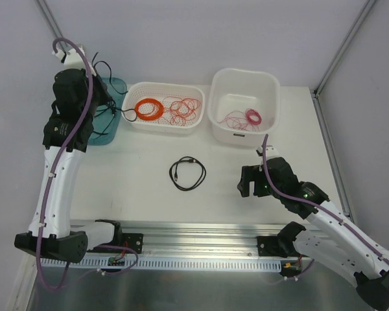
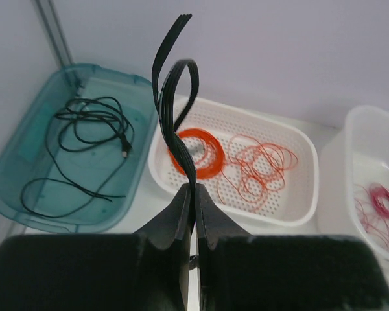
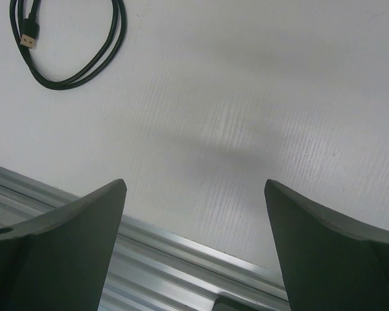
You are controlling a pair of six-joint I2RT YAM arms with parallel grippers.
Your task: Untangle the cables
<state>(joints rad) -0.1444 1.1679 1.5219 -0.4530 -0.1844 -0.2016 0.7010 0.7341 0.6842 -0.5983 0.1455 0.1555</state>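
1. Up high with the left claw (image 2: 194, 189), pinched tight on a bundle of black cable loops (image 2: 162, 97) standing upright out of the tips.
2. Hanging roughly over the spot where the teal bin (image 2: 26, 139) sits just beside the white perforated basket (image 1: 163, 126).
3. Down in the teal bin: one loose black cable (image 2: 91, 123), sprawled in open loops.
4. In the basket, left to right: a neat orange coil (image 1: 148, 108), then the tangle of orange-red wires (image 1: 185, 110), messy and overlapping, just beside the coil.
5. Over in the white tub (image 1: 243, 81) at the far right: a small pink coil (image 1: 253, 116).
6. Low over the bare table (image 3: 246, 97) with the right claw (image 3: 195, 182), spread wide, gripping nothing.
7. Off to the upper left in that wrist view: a black USB cable (image 3: 118, 29), flat in a loop on the table, well apart from the fingers.
8. Along the near edge: an aluminium rail (image 3: 168, 259).
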